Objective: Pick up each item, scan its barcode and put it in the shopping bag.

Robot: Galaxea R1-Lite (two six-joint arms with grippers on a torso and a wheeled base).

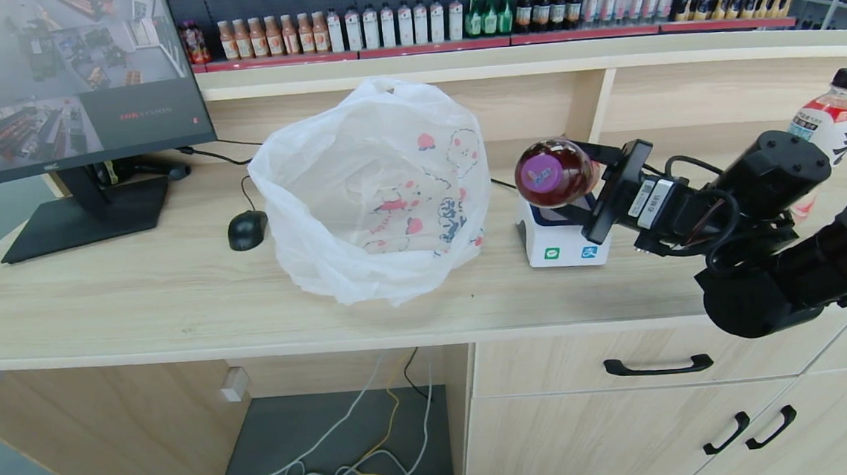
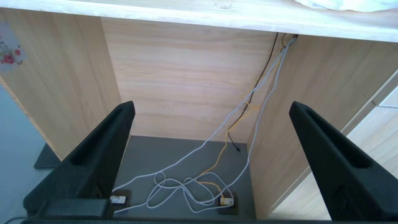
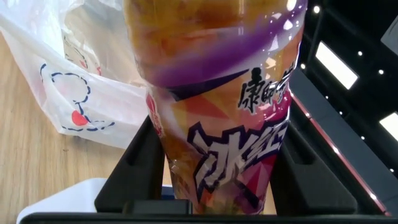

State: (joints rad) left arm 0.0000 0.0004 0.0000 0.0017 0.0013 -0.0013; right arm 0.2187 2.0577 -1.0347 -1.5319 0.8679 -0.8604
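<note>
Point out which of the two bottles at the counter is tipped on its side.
The purple-capped bottle, held sideways in the right gripper above the scanner. The black-capped bottle stands upright, farther to the right.

I had open counter [image 1: 137,302] left of the shopping bag [image 1: 376,196], apart from the mouse [image 1: 247,230], the monitor and some cables. The bag's mouth stood open upward. Right of the bag only a narrow gap lay before the scanner [image 1: 562,246], over which the bottle [image 1: 549,173] in my right gripper [image 1: 591,185] hung.

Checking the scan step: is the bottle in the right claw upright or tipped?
Tipped on its side: the bottle lies level in the right claw, above the scanner.
</note>
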